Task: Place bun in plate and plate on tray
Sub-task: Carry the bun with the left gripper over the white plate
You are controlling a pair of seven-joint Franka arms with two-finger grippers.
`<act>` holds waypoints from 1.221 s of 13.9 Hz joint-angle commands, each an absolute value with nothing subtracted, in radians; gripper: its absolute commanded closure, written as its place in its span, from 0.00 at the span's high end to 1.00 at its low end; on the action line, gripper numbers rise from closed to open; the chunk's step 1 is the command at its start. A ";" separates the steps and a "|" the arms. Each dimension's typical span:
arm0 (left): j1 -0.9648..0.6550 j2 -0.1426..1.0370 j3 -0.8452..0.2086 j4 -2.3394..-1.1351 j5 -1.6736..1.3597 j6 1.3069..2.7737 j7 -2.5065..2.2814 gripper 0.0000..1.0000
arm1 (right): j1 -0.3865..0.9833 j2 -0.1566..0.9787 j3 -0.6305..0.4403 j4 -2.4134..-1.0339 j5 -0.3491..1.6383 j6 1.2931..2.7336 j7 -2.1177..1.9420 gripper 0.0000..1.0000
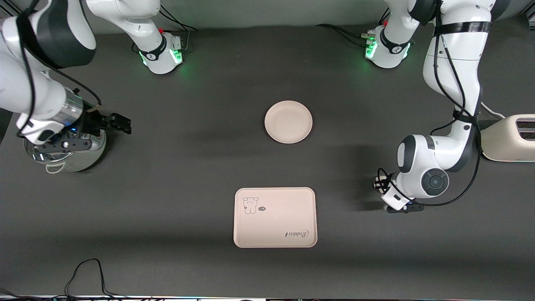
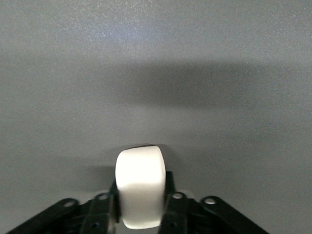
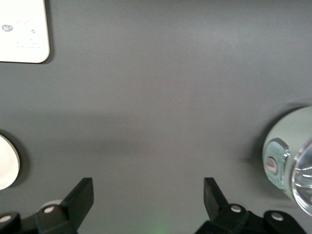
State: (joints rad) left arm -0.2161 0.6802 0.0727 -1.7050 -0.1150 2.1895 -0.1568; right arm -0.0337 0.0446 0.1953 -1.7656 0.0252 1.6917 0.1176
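Note:
The off-white bun (image 2: pixel 140 185) sits clamped between the fingers of my left gripper (image 2: pixel 141 197). In the front view that gripper (image 1: pixel 378 184) is low over bare table toward the left arm's end, level with the tray, and the arm hides most of the bun. The round cream plate (image 1: pixel 288 121) lies empty in the middle of the table. The rectangular tray (image 1: pixel 274 217) with the "Rabbit" word lies nearer to the front camera, also empty. My right gripper (image 1: pixel 123 124) is open and empty beside a pale pot; its own view (image 3: pixel 147 195) shows bare table between the fingers.
A pale pot (image 1: pixel 62 154) with a clear lid stands at the right arm's end, under that arm's wrist; it also shows in the right wrist view (image 3: pixel 292 156). A cream toaster (image 1: pixel 510 138) stands at the left arm's end. Cables lie along the table's front edge.

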 commanded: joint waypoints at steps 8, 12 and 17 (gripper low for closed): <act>-0.204 0.219 0.083 -1.720 -0.115 1.737 -0.172 0.18 | -0.011 0.063 0.224 -1.755 0.026 1.727 0.224 1.00; -0.201 0.074 0.083 -1.739 -0.114 1.619 -0.167 0.19 | -0.012 0.100 0.224 -1.750 0.026 1.769 0.230 1.00; -0.242 -0.031 -0.061 -1.833 -0.127 1.669 -0.389 0.19 | -0.008 0.112 0.245 -1.744 0.026 1.770 0.232 1.00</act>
